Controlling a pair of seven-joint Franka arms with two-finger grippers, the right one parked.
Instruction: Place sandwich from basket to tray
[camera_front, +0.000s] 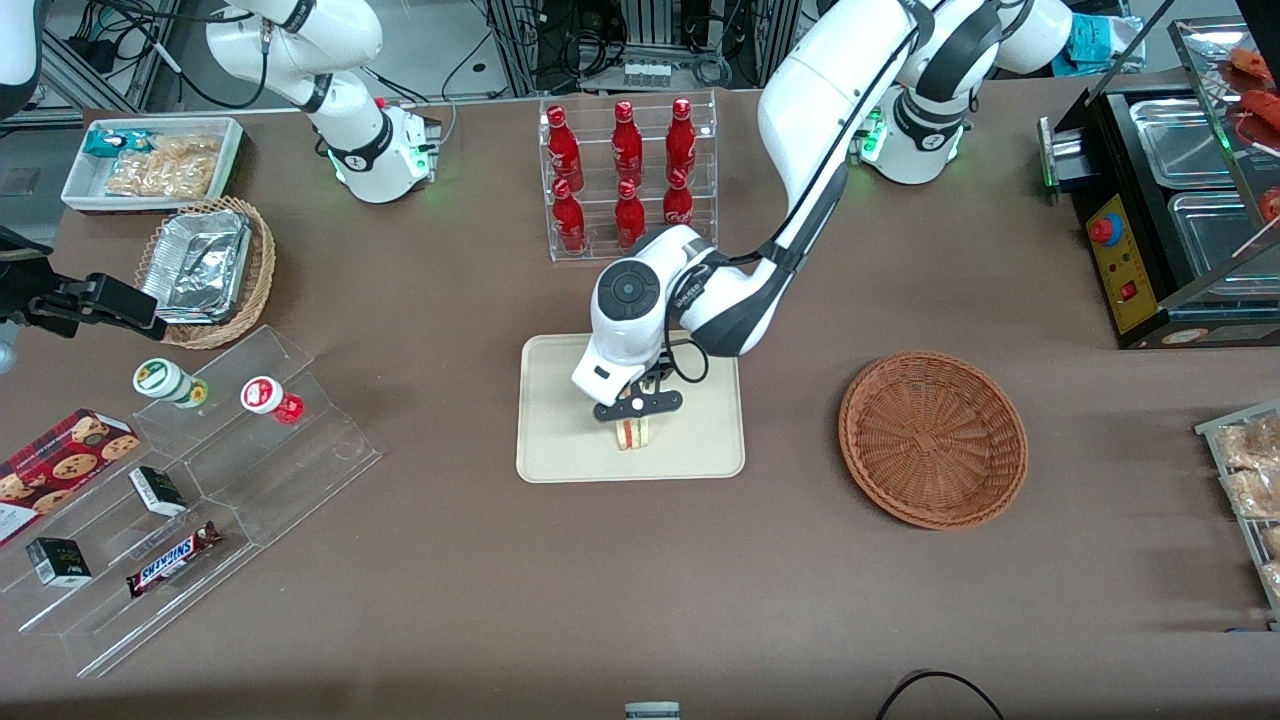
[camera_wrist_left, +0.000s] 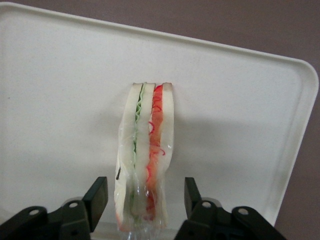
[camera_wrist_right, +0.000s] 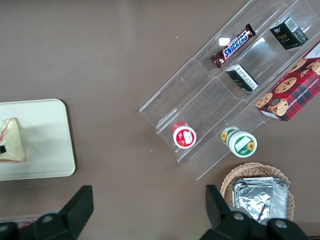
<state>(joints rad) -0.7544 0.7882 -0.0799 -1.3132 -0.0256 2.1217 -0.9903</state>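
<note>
On the tray (camera_front: 560, 440) I see the sandwich (camera_front: 632, 433) standing on edge, red and green filling showing, near the middle. My gripper (camera_front: 636, 405) hangs just above it, fingers (camera_wrist_left: 98, 196) spread to either side with gaps, not touching. Beside the tray, toward the working arm's end, sits the basket (camera_front: 932, 438)

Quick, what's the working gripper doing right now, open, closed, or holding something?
Gripper: open, fingers apart on either side of the clear-wrapped triangular sandwich, which rests on the cream-beige rectangular tray.
</note>
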